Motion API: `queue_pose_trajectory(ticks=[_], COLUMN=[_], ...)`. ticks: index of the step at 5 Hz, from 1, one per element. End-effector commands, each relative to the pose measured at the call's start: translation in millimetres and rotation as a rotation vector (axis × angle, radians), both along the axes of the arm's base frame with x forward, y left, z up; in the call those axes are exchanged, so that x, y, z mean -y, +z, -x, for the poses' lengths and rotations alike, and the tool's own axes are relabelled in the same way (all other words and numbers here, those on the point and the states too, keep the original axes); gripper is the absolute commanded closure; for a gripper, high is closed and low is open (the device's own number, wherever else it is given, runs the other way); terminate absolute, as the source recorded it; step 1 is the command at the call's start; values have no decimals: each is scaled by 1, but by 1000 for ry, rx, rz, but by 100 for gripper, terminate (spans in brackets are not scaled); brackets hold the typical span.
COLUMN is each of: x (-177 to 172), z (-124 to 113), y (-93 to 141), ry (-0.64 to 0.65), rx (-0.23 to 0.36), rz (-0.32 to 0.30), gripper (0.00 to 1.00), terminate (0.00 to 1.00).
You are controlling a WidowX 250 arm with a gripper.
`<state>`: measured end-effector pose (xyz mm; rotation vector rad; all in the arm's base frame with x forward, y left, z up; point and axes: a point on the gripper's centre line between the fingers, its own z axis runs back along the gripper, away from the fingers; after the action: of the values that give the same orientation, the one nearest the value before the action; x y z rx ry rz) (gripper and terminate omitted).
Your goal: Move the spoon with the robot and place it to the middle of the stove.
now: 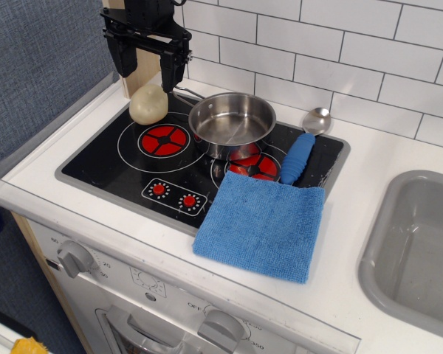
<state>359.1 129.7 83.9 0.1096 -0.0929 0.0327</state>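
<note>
The flat glossy black stove [107, 158] had a grey rim and red spoked burners in white rings. The spoon [301, 147] paired a shiny silver bowl with a bright-blue ribbed handle. The fuzzy cloth [262, 225] was blue, the round steel pan [232, 124] silver, the wall tiles [340, 44] white.

— Where was the spoon [303, 146]?
— At the stove's [103, 158] right rear edge, handle touching the blue cloth [262, 225], beside the steel pan [232, 123].
— And the tool [146, 68]?
— Open-jawed, empty, above a pale round object [148, 104] at the back left.

blue-handled spoon [303, 147] lies at the black stove's [111, 158] back right corner, silver bowl over the rim.
</note>
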Motion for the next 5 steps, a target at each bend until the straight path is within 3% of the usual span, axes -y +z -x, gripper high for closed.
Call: queue_pose_trajectory(ticks=[1,3,4,5], x=[0,52,88,122], z=[0,-4,-2,-2], y=[0,27,22,3], ry=[0,-145,-216,-268], rx=[0,93,90,41], rz=[0,43,128,199], gripper=[0,0,0,0], terminate=[0,0,0,0])
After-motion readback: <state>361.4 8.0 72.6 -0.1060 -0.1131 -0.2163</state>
